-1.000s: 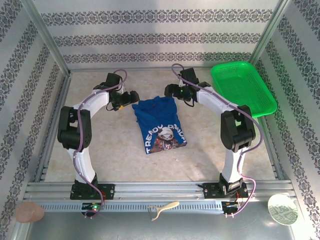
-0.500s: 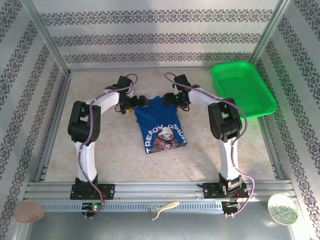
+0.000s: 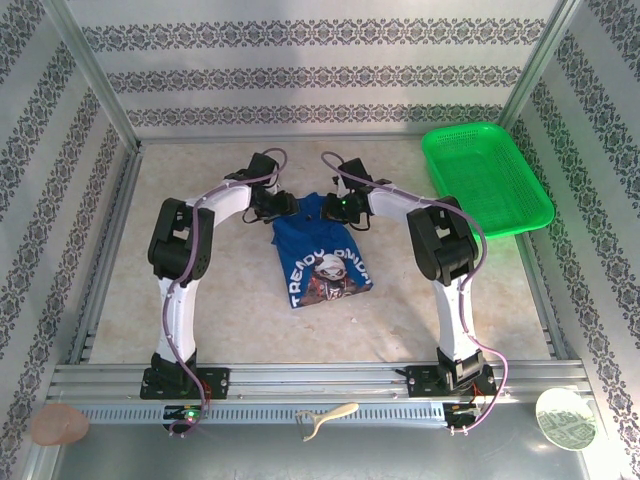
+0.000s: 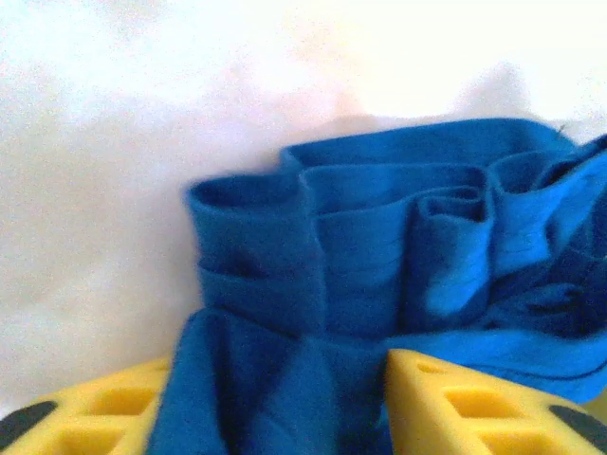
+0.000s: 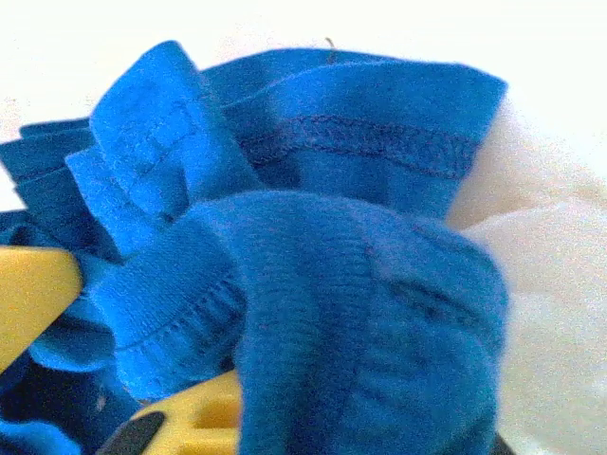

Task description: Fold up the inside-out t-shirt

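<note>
Basket (image 3: 487, 175) lies right of t-shirt (image 3: 325, 255), well apart from it

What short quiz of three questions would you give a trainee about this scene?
1. Which edge of the t-shirt do the left claw and right claw hold? A) the near edge B) the far edge C) none
2. Fill in: the green basket stands on the robot's ___ side.
3. True or false: the t-shirt lies inside the green basket.
Key: 1 B; 2 right; 3 false.
</note>
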`<state>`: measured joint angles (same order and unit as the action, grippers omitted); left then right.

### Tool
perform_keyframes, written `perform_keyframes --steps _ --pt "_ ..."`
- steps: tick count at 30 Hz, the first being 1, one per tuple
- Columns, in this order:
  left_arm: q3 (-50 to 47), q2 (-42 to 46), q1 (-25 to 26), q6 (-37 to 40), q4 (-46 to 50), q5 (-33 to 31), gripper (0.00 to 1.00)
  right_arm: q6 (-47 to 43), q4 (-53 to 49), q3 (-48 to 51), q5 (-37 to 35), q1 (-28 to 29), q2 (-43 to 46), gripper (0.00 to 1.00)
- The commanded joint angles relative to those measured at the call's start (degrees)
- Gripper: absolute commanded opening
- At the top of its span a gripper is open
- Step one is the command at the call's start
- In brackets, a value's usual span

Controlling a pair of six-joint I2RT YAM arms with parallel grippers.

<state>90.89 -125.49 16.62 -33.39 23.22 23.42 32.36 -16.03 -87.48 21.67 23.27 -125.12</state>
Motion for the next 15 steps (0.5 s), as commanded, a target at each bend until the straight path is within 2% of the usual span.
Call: perform_keyframes --steps 1,2,3,7,9,15 --pt "0.4 -5.2 2.4 -3.3 -7.3 8.6 0.18 3.3 4.2 2.7 2.6 -1.3 0.5 0.0" --pt "-0.1 -5.0 2.3 -3.3 -7.9 9.1 0.02 3.6 5.1 3.6 3.1 -1.5 1.4 0.0" --pt "-1.2 -4.1 2.2 -3.3 -8.7 9.1 0.0 4.0 5.8 4.9 3.3 -1.8 2.6 0.0" --pt "-10.5 5.3 1.3 -4.7 -17.4 7.1 0.0 8.0 12.2 12.3 4.0 -2.8 10.5 0.0" --pt "-11.5 7.8 0.1 -5.0 -19.9 6.1 0.0 10.5 15.4 13.1 5.0 -3.6 12.0 0.0" --pt "1.6 4.4 -4.1 -6.5 -19.0 11.1 0.0 16.7 19.2 0.9 9.8 -5.7 7.7 0.0"
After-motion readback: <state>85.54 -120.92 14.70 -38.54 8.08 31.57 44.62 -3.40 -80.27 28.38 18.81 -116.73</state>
